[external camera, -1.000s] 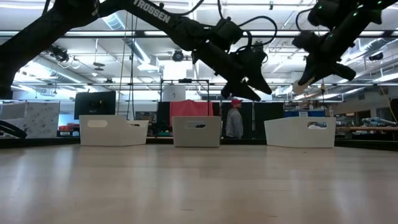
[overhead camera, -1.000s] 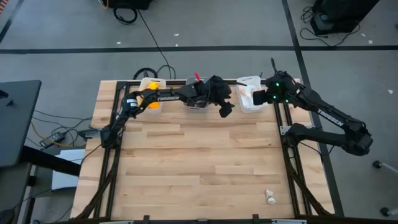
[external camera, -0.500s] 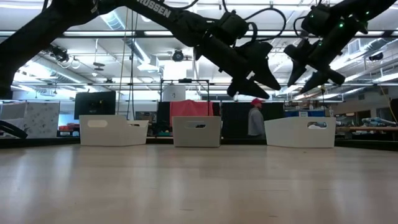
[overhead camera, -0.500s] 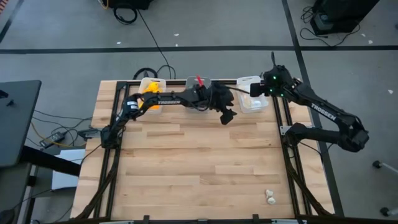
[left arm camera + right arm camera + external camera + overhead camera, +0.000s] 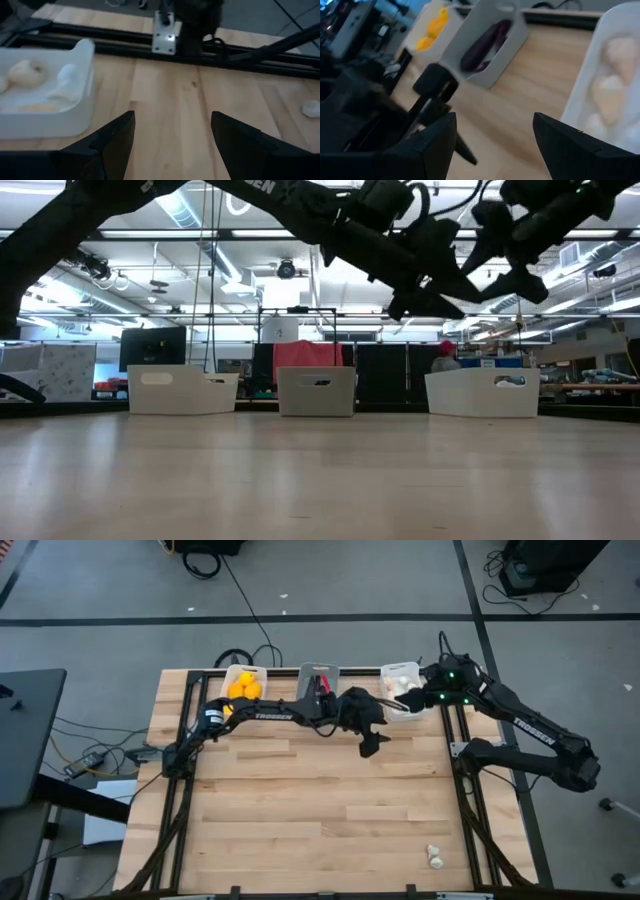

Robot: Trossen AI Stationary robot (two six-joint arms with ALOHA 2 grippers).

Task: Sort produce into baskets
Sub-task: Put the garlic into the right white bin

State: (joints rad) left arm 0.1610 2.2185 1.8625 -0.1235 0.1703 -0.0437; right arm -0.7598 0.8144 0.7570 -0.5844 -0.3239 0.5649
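Three baskets stand along the table's far edge. The left white one (image 5: 243, 687) holds orange fruits, the grey middle one (image 5: 318, 680) holds purple pieces (image 5: 487, 40), and the right white one (image 5: 402, 692) holds garlic bulbs (image 5: 615, 55). One garlic bulb (image 5: 435, 858) lies on the table near its front right corner. My left gripper (image 5: 370, 745) hangs open and empty above the table, just nearer than the gap between the middle and right baskets. My right gripper (image 5: 418, 698) is open and empty, high over the right basket.
Black frame rails (image 5: 465, 800) run along the table's left and right sides. Bare wood (image 5: 320, 810) spreads from the baskets to the near edge. In the low view, a person (image 5: 446, 358) stands in the room behind the right basket.
My right gripper has opened over the right white basket, staying above it. My left gripper has moved from by the gap between the middle and right baskets toward the table's near edge and a little right, still open.
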